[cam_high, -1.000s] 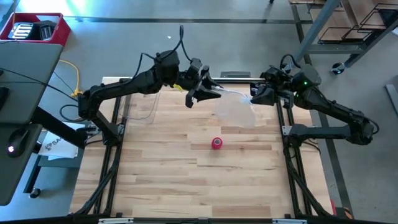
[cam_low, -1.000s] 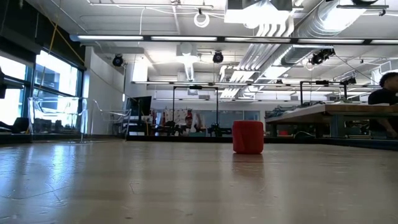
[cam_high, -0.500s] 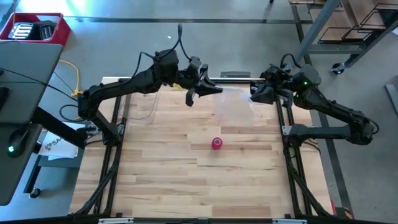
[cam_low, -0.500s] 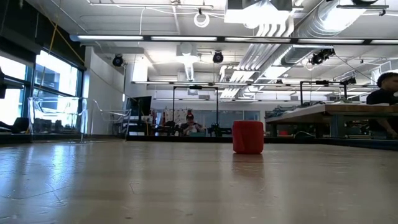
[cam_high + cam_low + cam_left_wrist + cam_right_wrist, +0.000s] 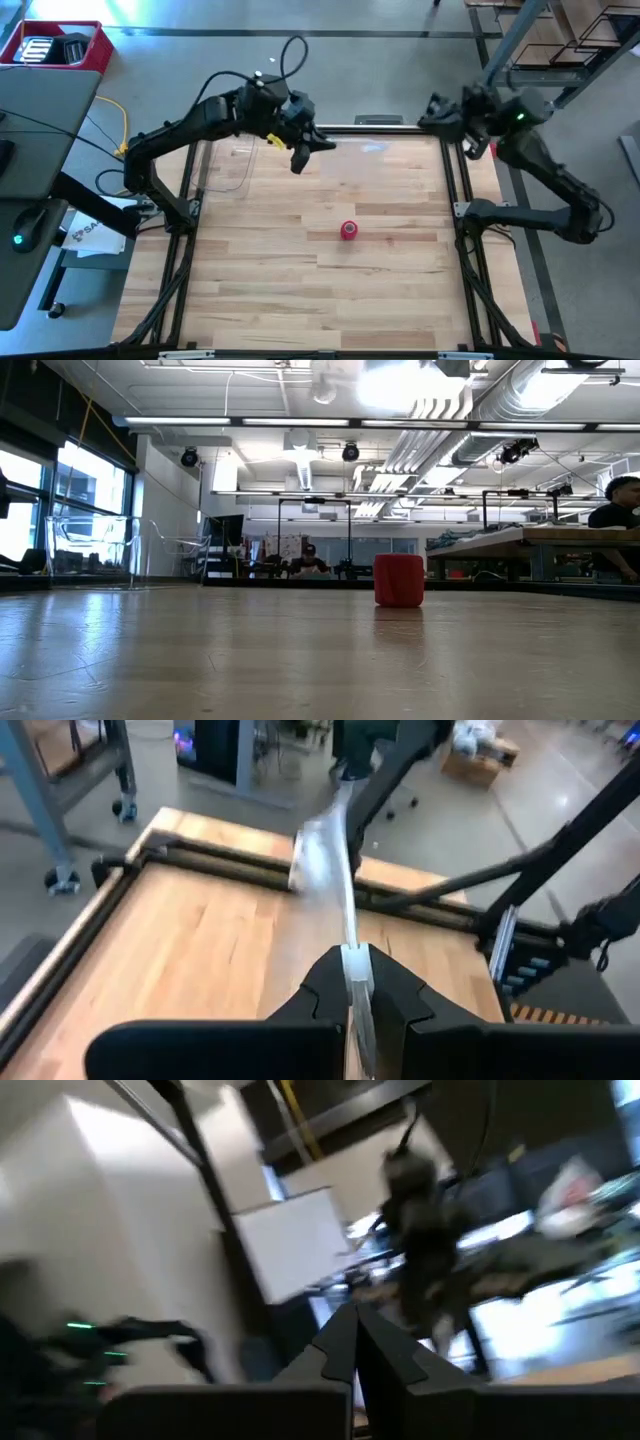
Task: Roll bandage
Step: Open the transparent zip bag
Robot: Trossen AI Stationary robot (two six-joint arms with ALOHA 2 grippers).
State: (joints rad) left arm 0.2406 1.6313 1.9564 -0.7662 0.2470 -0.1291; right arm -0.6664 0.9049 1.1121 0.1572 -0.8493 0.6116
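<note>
Overhead, the bandage (image 5: 348, 231) was a small red roll standing alone on the wooden table (image 5: 260, 280), well apart from both grippers and nearer the camera's side than either. A clear plastic bag (image 5: 368, 150) stretched in the air between them near the table's far edge. The left gripper (image 5: 303, 150) gripped one end of the bag; the right gripper (image 5: 440, 118) sat at the far right corner, its fingers too small to judge there.

At table height, the bandage (image 5: 399, 580) stood upright as a short red cylinder, nothing beside it; a person (image 5: 618, 525) sat at a bench far behind.

From the left wrist, the left gripper (image 5: 356, 982) was clamped narrowly on the bag (image 5: 328, 860).

From the right wrist, the right gripper (image 5: 356, 1342) had its fingers pressed together; whether they pinched anything was unclear.
</note>
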